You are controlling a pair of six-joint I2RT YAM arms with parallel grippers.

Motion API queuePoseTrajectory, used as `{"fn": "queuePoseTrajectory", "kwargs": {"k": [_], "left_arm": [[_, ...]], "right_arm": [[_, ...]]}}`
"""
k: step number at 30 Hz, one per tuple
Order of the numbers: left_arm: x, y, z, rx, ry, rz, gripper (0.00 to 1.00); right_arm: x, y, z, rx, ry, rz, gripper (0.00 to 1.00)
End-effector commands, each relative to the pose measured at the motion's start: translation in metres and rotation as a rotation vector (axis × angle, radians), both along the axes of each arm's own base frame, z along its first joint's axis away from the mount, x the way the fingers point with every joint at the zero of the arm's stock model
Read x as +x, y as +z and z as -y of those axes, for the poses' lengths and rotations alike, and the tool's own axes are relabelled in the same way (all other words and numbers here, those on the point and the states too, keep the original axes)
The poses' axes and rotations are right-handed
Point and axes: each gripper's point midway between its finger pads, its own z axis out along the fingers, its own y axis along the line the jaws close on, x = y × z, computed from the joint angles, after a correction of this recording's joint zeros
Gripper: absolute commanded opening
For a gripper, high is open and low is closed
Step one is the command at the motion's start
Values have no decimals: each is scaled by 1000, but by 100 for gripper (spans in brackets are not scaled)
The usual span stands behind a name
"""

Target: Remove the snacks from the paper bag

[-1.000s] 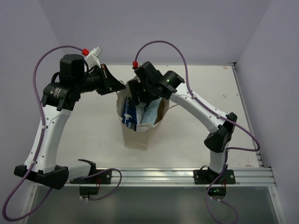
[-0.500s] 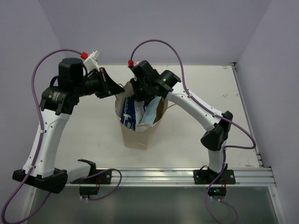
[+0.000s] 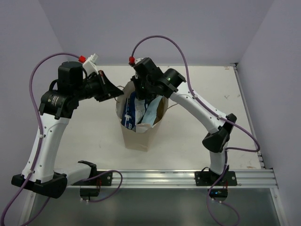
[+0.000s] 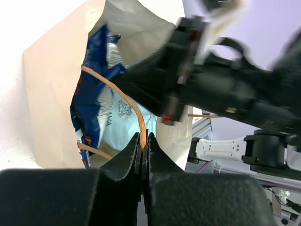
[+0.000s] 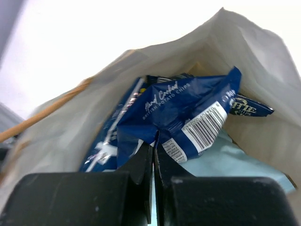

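Note:
The tan paper bag (image 3: pixel 136 136) stands upright mid-table with snacks in its mouth. My left gripper (image 4: pixel 145 139) is shut on the bag's brown cord handle (image 4: pixel 123 96) at the rim. My right gripper (image 5: pixel 154 147) is inside the bag's mouth, shut on the lower edge of a dark blue snack packet (image 5: pixel 183 110) with a white barcode. A light blue chip bag (image 5: pixel 225 162) lies under it; from above it shows as the pale packet (image 3: pixel 149 113) beside the dark blue one (image 3: pixel 128 113). Another dark blue packet (image 4: pixel 91 101) leans on the bag's left wall.
The white table (image 3: pixel 202 122) extends to the right of the bag, with its rail edge (image 3: pixel 188 176) in front. A purple-grey wall (image 3: pixel 155 28) backs the table. The right arm (image 4: pixel 221 89) crosses close over the bag's mouth.
My right gripper has shut on the dark blue packet in the bag's mouth and risen slightly. My left gripper kept its hold on the handle, staying nearly in place.

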Motion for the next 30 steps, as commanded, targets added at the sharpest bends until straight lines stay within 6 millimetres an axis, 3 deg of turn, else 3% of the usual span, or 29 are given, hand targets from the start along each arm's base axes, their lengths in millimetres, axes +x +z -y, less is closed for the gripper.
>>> {"fn": "queuePoseTrajectory", "kwargs": {"k": [1, 7, 9, 12, 13, 16, 17, 20, 23, 25, 27, 29, 30], "left_arm": [[-1, -5, -6, 8, 45, -23, 0], [4, -12, -13, 27, 102, -40, 0], [3, -15, -13, 20, 106, -54, 0], [0, -21, -12, 15, 101, -59, 0], [-1, -26, -12, 18, 97, -74, 0], [-4, -30, -8, 6, 73, -99, 0], [-4, -31, -7, 5, 70, -100, 0], [-3, -33, -6, 16, 54, -104, 0], [-2, -34, -4, 13, 40, -105, 0], [-3, -33, -4, 12, 36, -103, 0], [-4, -33, -4, 17, 33, -103, 0], [-4, -34, -5, 23, 33, -102, 0], [-5, -34, -5, 24, 32, -103, 0]], "right_arm": [[-30, 109, 15, 232, 40, 119, 0], [-51, 189, 38, 404, 58, 250, 0], [-47, 213, 50, 442, 12, 334, 0], [-40, 253, 81, 488, -84, 498, 0], [-37, 276, 101, 505, -146, 591, 0], [-31, 305, 131, 486, -231, 741, 0], [-31, 324, 145, 509, -275, 812, 0], [-16, 353, 193, 424, -474, 967, 0], [-3, 360, 245, 279, -682, 1032, 0], [3, 353, 271, 191, -785, 1034, 0], [19, 329, 293, 73, -865, 1007, 0], [20, 312, 326, -7, -963, 984, 0], [32, 284, 329, -93, -973, 940, 0]]}}
